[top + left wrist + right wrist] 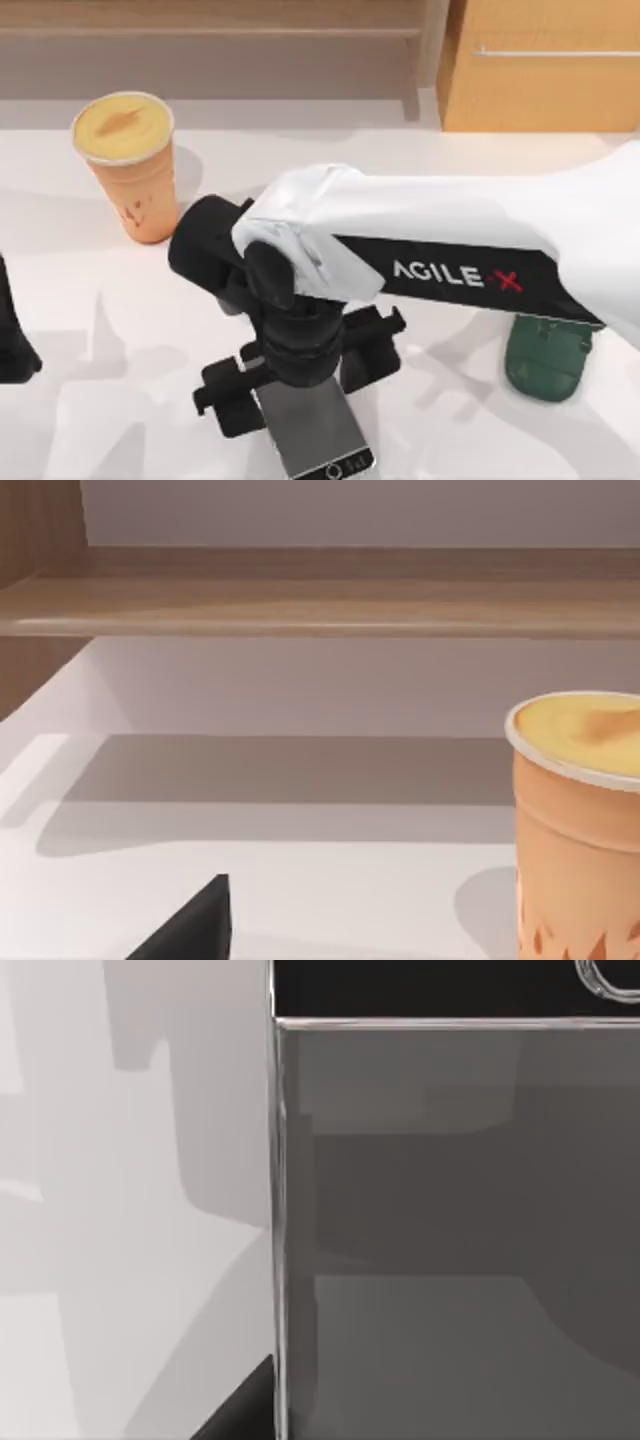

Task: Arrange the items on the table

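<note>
A: Top view, and the right arm reaches in from the right edge, its right gripper point(300, 395) low over the smartphone point(318, 432) at bottom centre of the table point(90, 330).

B: Fingers set wide, one either side of the phone's upper end. Whether they touch it, I can't tell.

A: Right wrist view goes close: the smartphone point(450, 1220) shows a grey glossy screen, a thin silver edge, a black band at one end with part of a ring mark.

B: Which the top view shows as a black strip at the phone's lower end. Cup?

A: Orange cup point(130, 165) upright at upper left, pale yellow top. The left wrist view gives the cup point(580, 820) side-on, with a darker pattern low on its wall.

B: Writing?

A: "AGILE X" in white on the right arm's black panel, the X red. Dark green stand point(545, 358) at right, partly under that arm.

B: Left arm?

A: A dark shape at the left edge; its fingers I can't judge
</note>
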